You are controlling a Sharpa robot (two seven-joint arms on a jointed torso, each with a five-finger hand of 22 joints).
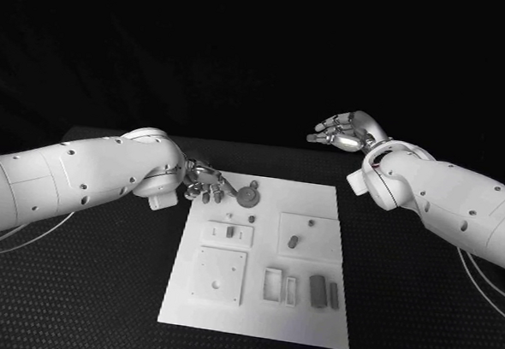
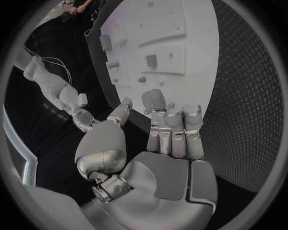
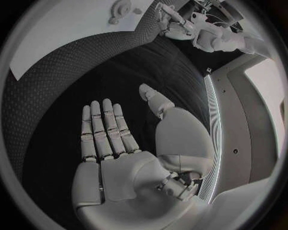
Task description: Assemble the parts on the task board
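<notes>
— What do you have on the task board (image 1: 309, 324)?

— I see it lying mid-desk (image 1: 432, 334), white, with grey parts on it. A gear (image 1: 247, 195) sits at its far left corner. Nearer are square plates and a row of upright blocks (image 1: 317, 290), too small for me to name.

— Left hand?

— My left hand (image 1: 205, 184) is at the board's far left edge, just beside the gear. In the left wrist view the fingers (image 2: 174, 132) curl over the board's edge; I can't tell whether they pinch anything.

— Right?

— My right hand (image 1: 347, 133) is raised beyond the board's far right corner, well apart from it, fingers spread, holding nothing.
</notes>
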